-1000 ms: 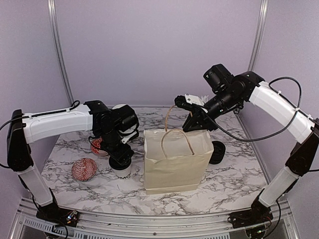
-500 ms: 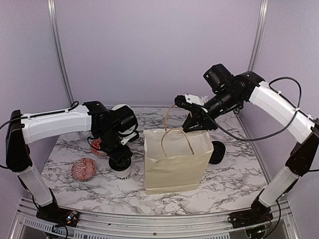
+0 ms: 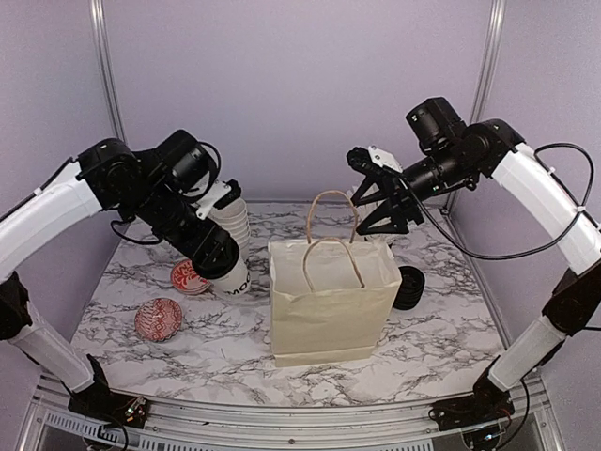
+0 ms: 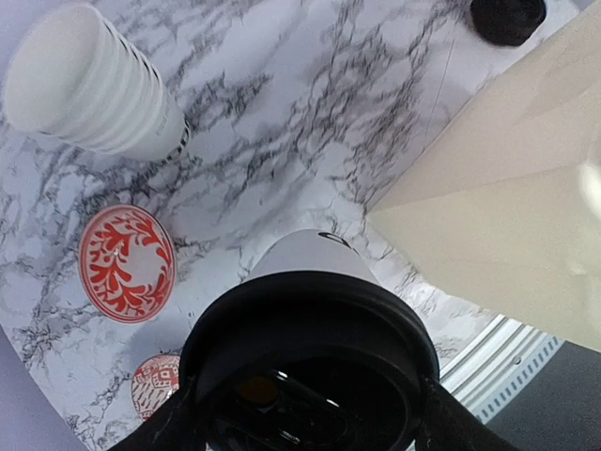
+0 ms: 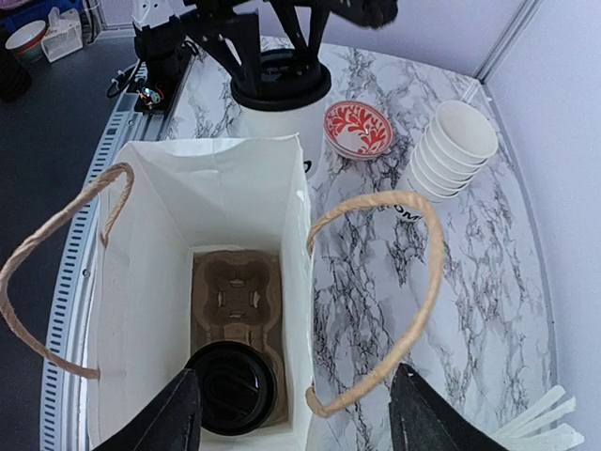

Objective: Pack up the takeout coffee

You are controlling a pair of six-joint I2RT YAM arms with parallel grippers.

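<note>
One takeout coffee (image 3: 232, 279), a white cup with a black lid, hangs tilted above the table left of the paper bag (image 3: 329, 310). My left gripper (image 3: 214, 258) is shut on its lid. In the left wrist view the lid (image 4: 310, 329) fills the span between the fingers (image 4: 449, 425). A second takeout coffee (image 5: 230, 387) sits in the cardboard carrier (image 5: 235, 287) at the bottom of the bag. My right gripper (image 3: 380, 214) hovers open over the bag's back right corner. One bag handle (image 5: 413, 291) loops between its fingers without touching them.
Stacked lidless white cups (image 3: 235, 221) stand behind the held cup. A red patterned dish (image 3: 186, 278) and a round red patterned object (image 3: 158, 319) lie at the left. A stack of black lids (image 3: 408, 287) stands right of the bag. White stirrers (image 5: 545, 423) show beyond it.
My left arm has lifted the coffee off the table and swung up. My right gripper has opened, let go of the bag handle and risen slightly to the right.
</note>
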